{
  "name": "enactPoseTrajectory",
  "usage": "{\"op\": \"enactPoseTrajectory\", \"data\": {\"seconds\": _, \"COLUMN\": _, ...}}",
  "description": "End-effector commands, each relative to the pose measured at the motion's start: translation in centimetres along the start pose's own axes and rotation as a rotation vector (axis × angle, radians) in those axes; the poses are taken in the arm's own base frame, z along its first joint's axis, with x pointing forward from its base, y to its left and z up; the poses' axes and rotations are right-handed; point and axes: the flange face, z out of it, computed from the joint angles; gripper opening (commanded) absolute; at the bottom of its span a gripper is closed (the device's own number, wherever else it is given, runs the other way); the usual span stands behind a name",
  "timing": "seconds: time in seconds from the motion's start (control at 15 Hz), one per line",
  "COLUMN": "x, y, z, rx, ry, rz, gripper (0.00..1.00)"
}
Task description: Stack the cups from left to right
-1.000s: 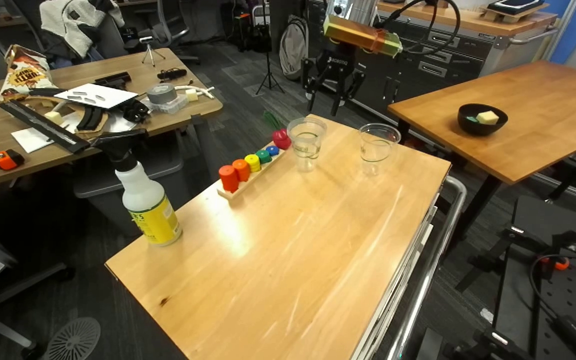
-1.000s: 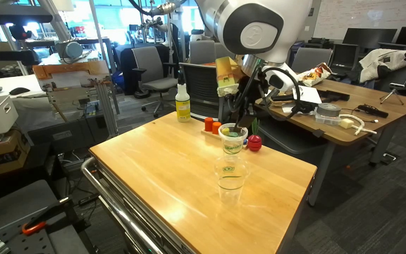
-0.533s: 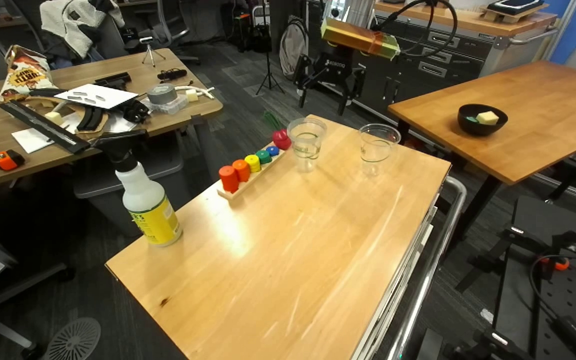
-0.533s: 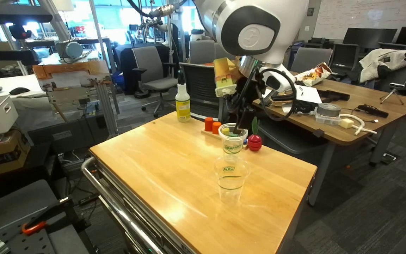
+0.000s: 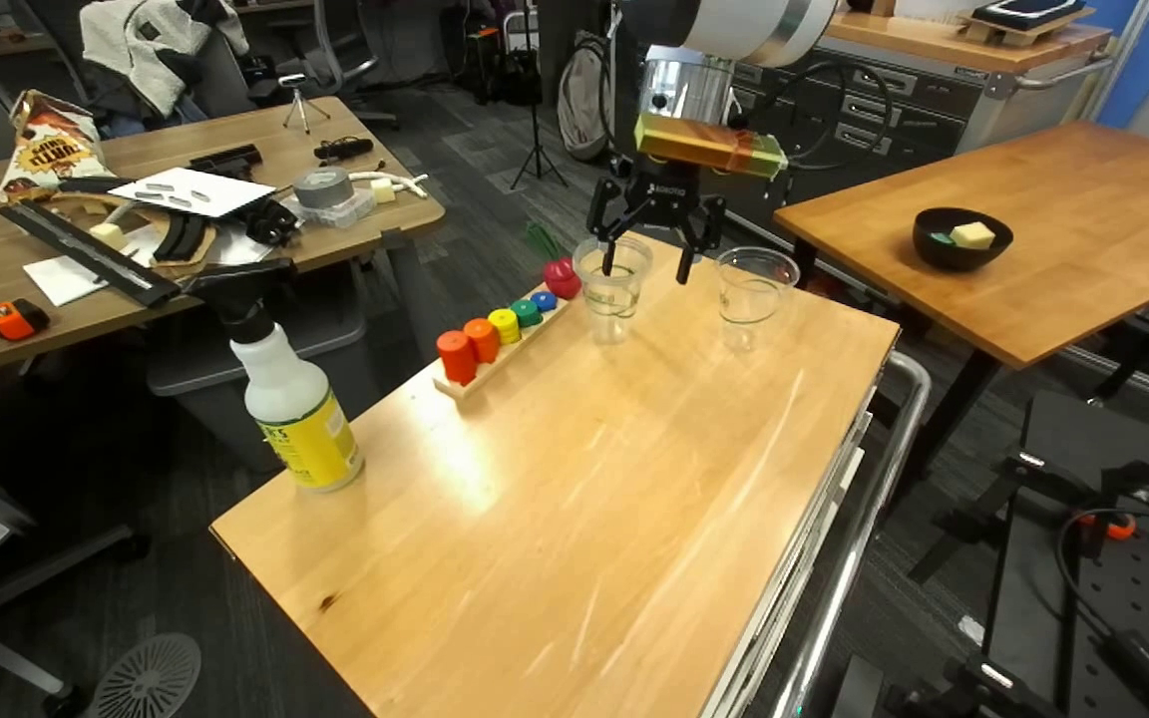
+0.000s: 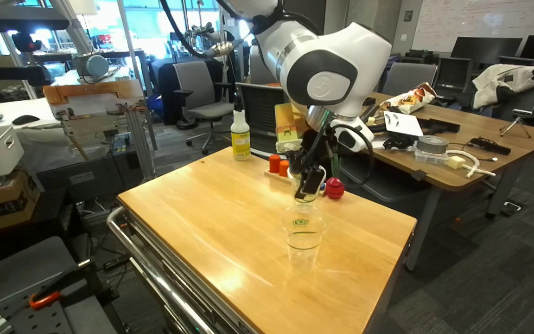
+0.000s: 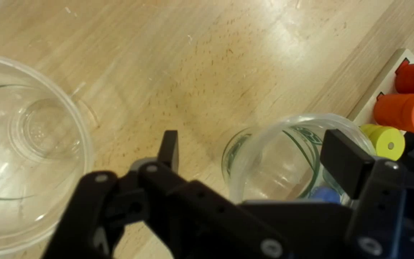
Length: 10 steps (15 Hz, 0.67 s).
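In an exterior view I get windows point(image 6: 146, 21) blown out bluish-white at eleven o'clock. In both exterior views I see glare on the worktop point(image 5: 525, 558) around seven o'clock. My wrist view has a pale glare at one o'clock, and the claw point(image 7: 256, 154) looks dark and soft-edged.

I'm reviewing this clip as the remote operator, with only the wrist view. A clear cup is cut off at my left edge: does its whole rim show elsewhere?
Observer: Yes, the cup shows its full rim in an exterior view.
Operator: Anything on the table outside my picture?
Observer: A spray bottle stands near one corner.
Operator: Anything else?
Observer: A red toy with a green top, close to the blue block.
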Motion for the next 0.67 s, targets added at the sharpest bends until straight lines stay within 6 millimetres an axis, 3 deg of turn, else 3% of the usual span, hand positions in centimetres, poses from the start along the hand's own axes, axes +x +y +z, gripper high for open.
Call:
{"op": "enactPoseTrajectory", "data": {"seconds": 0.0, "x": 0.34, "y": -0.15, "z": 0.50, "rx": -0.018, "ry": 0.007, "rz": 0.008, "gripper": 0.74}}
{"op": "enactPoseTrajectory", "data": {"seconds": 0.6, "x": 1.06, "y": -0.36, "z": 0.37, "rx": 0.005, "ry": 0.077, "rz": -0.001, "gripper": 0.08}}
